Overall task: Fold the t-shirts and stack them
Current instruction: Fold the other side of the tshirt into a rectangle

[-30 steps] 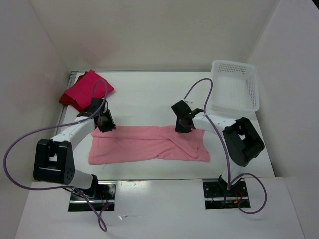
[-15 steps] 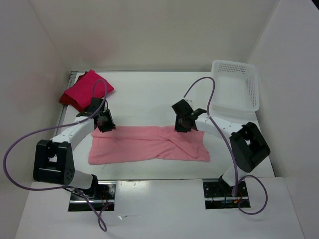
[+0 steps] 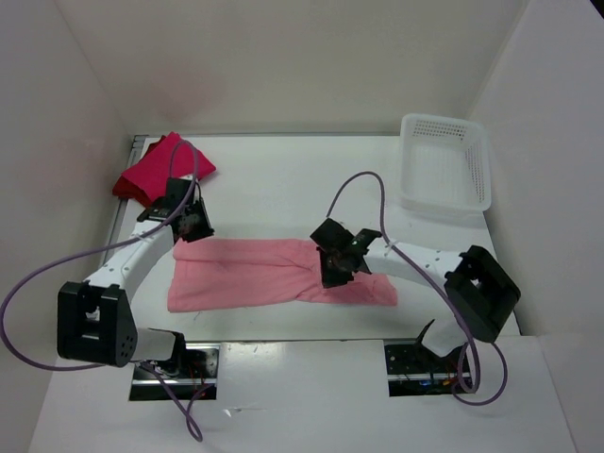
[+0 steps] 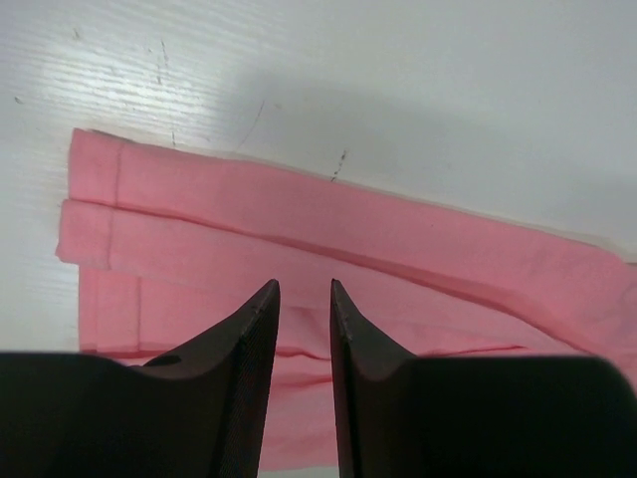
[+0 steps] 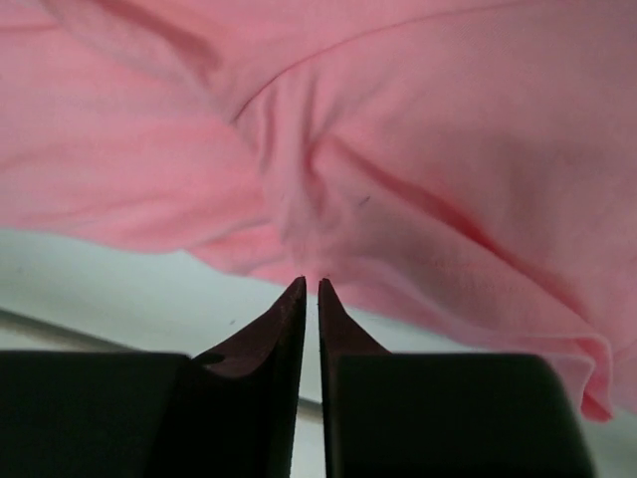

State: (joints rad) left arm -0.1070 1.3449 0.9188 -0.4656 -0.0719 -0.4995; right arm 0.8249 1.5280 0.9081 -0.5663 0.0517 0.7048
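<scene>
The right gripper [image 5: 310, 286] has its jaws pressed nearly together, only a slit between them. They are empty, just above the light salmon pink t-shirt [image 3: 245, 274], and the creases in the cloth run in toward the tips. It sits over the right half of that shirt, which lies in a long flat band across the table [image 3: 274, 179], close to the near edge. The right end is rumpled where the cloth is gathered.

At the band's far left corner hangs the left gripper [image 4: 301, 289], jaws a little apart and nothing held between them. The folded layers of the shirt show through the gap.

In the far left corner of the table the crimson-pink t-shirt [image 3: 162, 168] lies folded on the dark red t-shirt [image 3: 126, 187], whose edge peeks out on the left. A white perforated basket [image 3: 444, 121] stands in the far right corner, well apart from the shirts.
</scene>
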